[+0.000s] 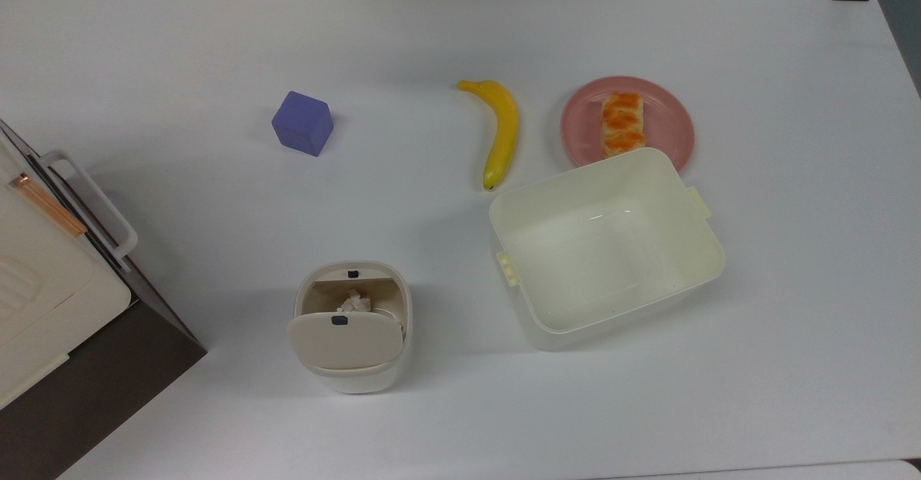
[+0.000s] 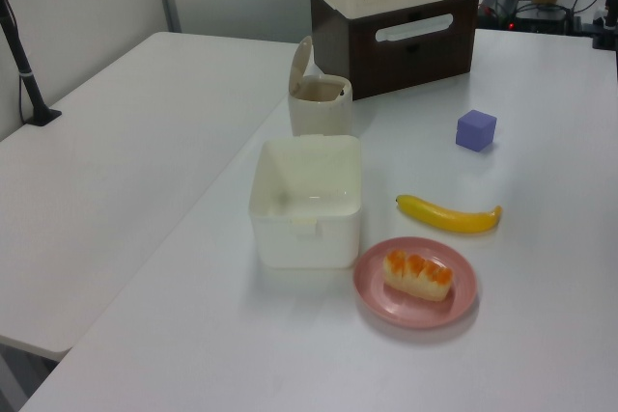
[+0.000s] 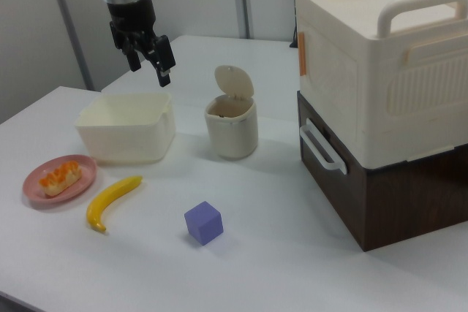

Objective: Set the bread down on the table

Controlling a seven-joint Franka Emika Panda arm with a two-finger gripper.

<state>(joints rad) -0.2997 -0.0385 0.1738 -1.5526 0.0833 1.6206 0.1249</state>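
The bread (image 1: 622, 124), an oblong bun with an orange toasted top, lies on a round pink plate (image 1: 583, 116) on the white table (image 1: 432, 34). It shows in the left view (image 2: 417, 274) near the front and in the right view (image 3: 60, 177) at the far left. My gripper (image 3: 150, 69) hangs high over the table in the right view, above and behind the cream tub. It is open with nothing between its fingers, and well apart from the bread.
A yellow banana (image 1: 501, 132) lies beside the plate, and an empty cream tub (image 1: 709, 250) stands right next to it. A purple cube (image 1: 303, 123), a small flip-lid bin (image 1: 352, 325) and a big cream box on a brown drawer unit (image 3: 380, 85) also stand on the table.
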